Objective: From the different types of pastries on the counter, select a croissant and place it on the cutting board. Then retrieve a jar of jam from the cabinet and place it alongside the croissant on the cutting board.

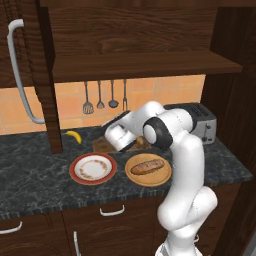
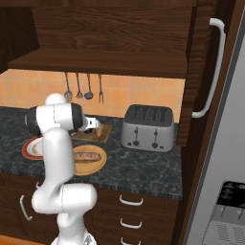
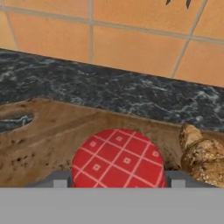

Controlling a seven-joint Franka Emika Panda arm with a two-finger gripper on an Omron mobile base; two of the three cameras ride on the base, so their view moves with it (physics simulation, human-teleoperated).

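The jar of jam [image 3: 118, 159] shows its red checked lid low in the hand view, over the wooden cutting board [image 3: 48, 135]. My gripper [image 3: 118, 183] is shut on the jar, one finger on each side of the lid. The golden flaky croissant [image 3: 203, 159] lies on the board just right of the jar. From the base cameras, the hand [image 1: 114, 134] hangs low over the cutting board [image 1: 100, 146] at the back of the dark counter [image 1: 35, 175], and the arm hides the jar. The cabinet [image 1: 140, 65] shelf is overhead.
A baguette-like loaf [image 1: 147, 167] lies on a round wooden plate [image 1: 162, 177], next to a red-rimmed plate [image 1: 93, 167]. A banana [image 1: 74, 136] sits near the wall. The toaster [image 2: 146, 127] stands to the right. The open cabinet door's grey handle [image 1: 20, 75] hangs at left.
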